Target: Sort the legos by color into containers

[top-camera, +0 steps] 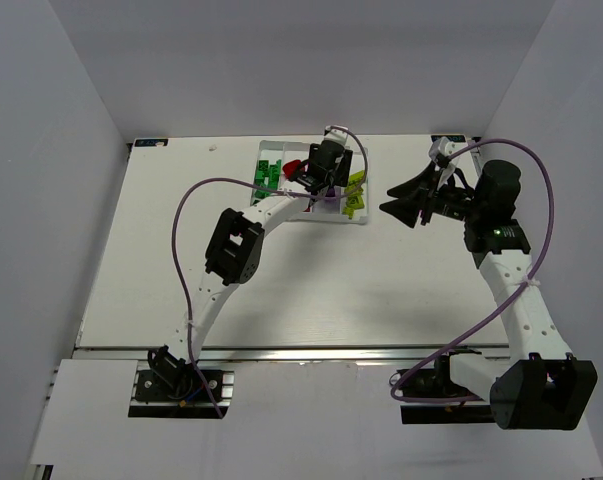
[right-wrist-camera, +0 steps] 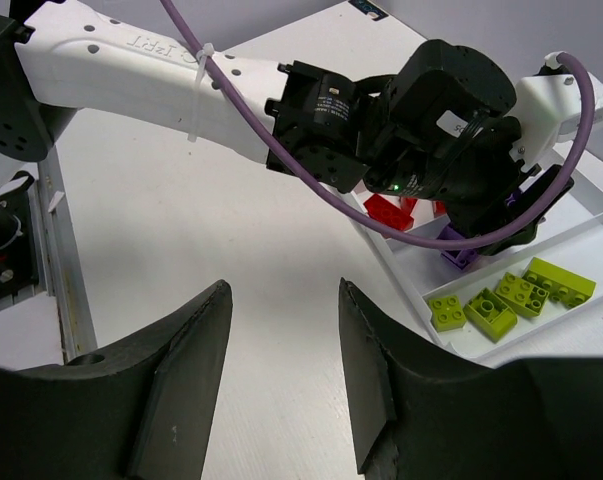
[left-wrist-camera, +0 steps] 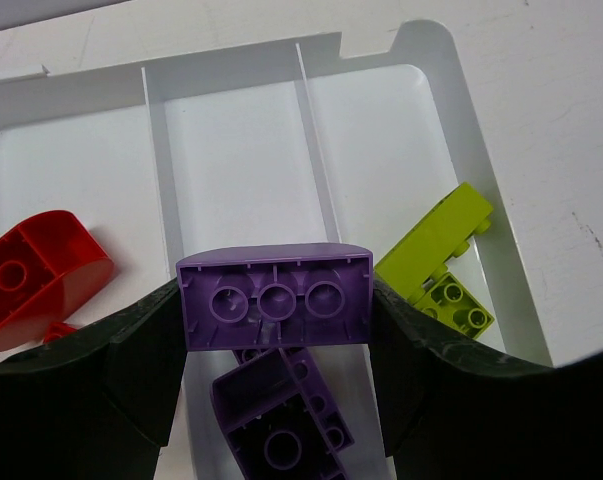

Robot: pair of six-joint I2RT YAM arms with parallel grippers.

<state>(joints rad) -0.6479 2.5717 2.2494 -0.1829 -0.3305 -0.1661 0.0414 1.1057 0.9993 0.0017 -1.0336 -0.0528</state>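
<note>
My left gripper is shut on a purple lego, seen from its hollow underside, held over the white tray. Below it another purple lego lies in the same compartment. Yellow-green legos lie in the right compartment, a red lego in the one to the left. In the top view the left gripper is over the tray, with green legos at its left end. My right gripper is open and empty above bare table, right of the tray.
White enclosure walls stand at the left, back and right. The left arm reaches across the table to the tray. Yellow-green legos and red ones show in the right wrist view.
</note>
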